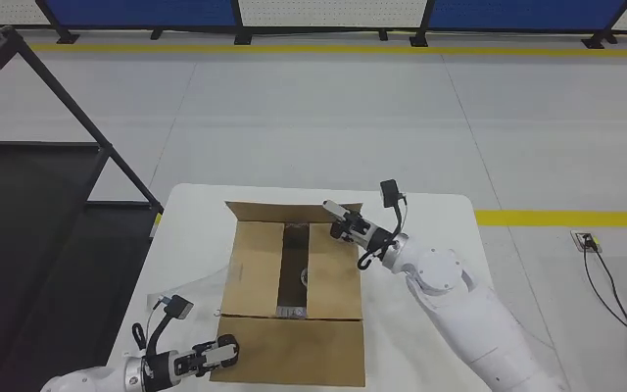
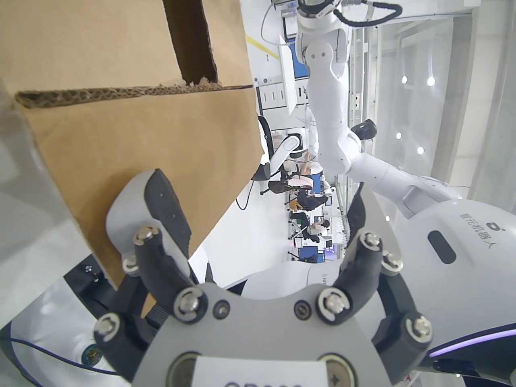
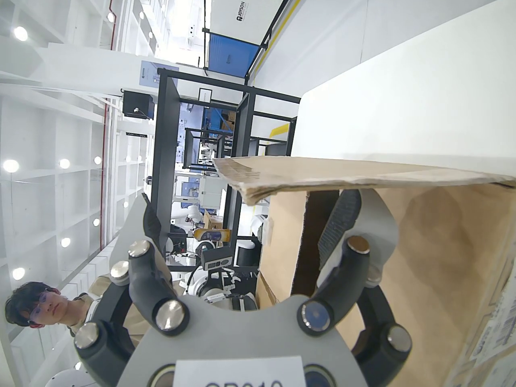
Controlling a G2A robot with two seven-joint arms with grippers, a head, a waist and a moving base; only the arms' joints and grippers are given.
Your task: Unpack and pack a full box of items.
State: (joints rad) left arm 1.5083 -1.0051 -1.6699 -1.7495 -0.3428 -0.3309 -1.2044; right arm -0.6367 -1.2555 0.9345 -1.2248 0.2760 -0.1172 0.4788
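Brown corrugated cardboard box [image 1: 294, 284] sits at lower centre of the top view on the white rectangular table [image 1: 431, 220], its two side flaps folded nearly shut with a dark slot between them. Right gripper [image 1: 338, 220], at the box's upper right corner, has its fingers spread. Left gripper [image 1: 225, 349], at the lower left corner, is likewise spread, one pad against cardboard. This looks like flap-opening before unpacking; next, each gripper must fold a flap outward.

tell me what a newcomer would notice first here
A big cardboard box sits on the white table, its top flaps parted over a dark gap. The open left gripper is at its near-left flap and the open right gripper at the far-right corner.
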